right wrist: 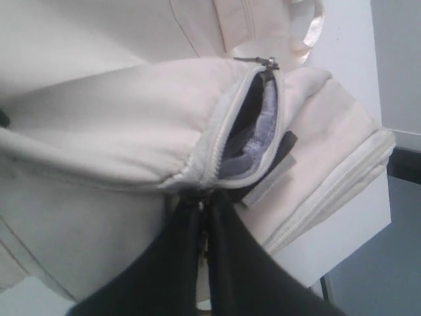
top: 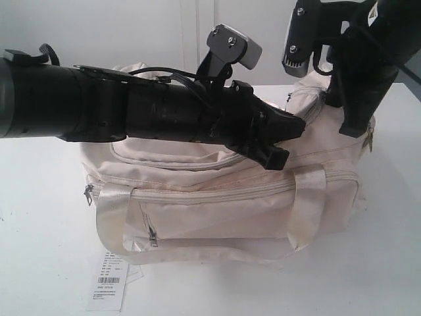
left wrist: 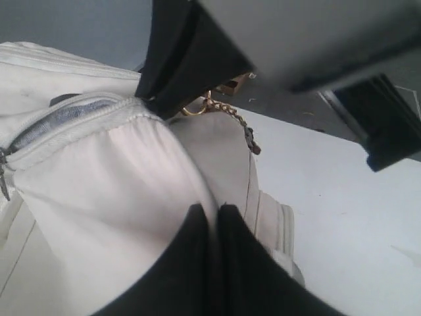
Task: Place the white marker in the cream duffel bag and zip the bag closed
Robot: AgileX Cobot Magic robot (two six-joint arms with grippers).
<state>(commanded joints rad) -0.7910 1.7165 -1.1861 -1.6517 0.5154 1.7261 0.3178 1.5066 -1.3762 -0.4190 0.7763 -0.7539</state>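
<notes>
Bright, even light bleaches the white worktop [top: 39, 263] and glares off the strap of the cream duffel bag [top: 217, 204]. Close to the lens, the left pincer [left wrist: 212, 212] and right pincer [right wrist: 205, 201] blur into featureless black.

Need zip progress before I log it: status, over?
Left gripper shut on cream duffel bag fabric. Right gripper shut at top zipper, gap open, grey lining showing. White marker not in view. Paper tag in front, off the zipper.

L arm [top: 131, 105] lies across the cream duffel bag [top: 217, 197] top, so you can't come straight down there. R tool [top: 355, 128] crowds the bag's R end. The zip opening [right wrist: 253, 125] gapes only narrowly. You've free worktop [top: 39, 230] L & front of bag, bar the paper tag [top: 108, 289].
</notes>
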